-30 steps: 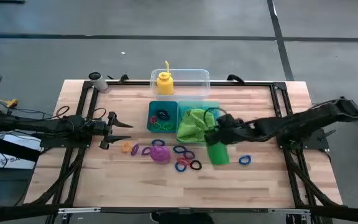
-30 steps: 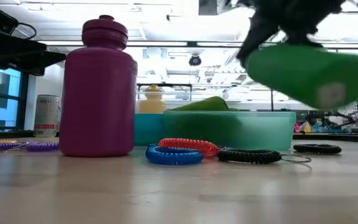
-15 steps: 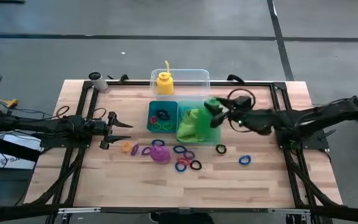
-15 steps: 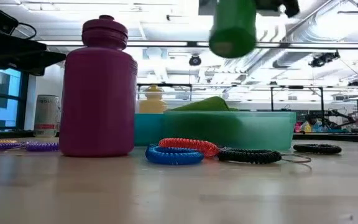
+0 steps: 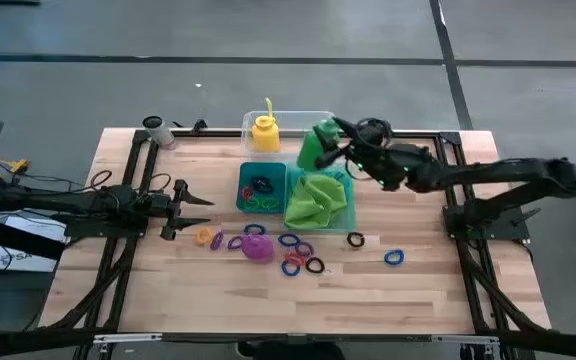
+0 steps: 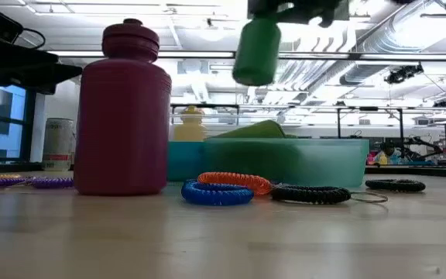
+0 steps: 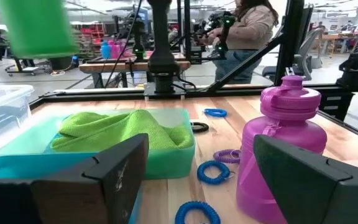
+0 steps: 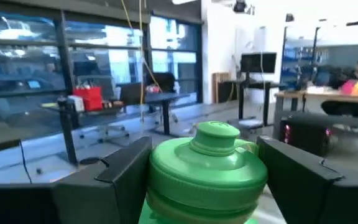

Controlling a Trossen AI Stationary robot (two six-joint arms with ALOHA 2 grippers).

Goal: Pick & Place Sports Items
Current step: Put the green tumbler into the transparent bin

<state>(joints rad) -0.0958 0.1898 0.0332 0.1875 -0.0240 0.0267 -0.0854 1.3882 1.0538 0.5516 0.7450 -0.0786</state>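
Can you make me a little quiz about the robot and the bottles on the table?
1. What colour is the bottle the right gripper holds?
2. True or false: the purple bottle stands inside the teal tray.
3. Where is the yellow bottle? A) in the clear tub B) on the lime-green cloth C) in the left gripper

Key:
1. Green; the green bottle hangs in the air by the clear tub.
2. False; it stands on the table among the rings.
3. A
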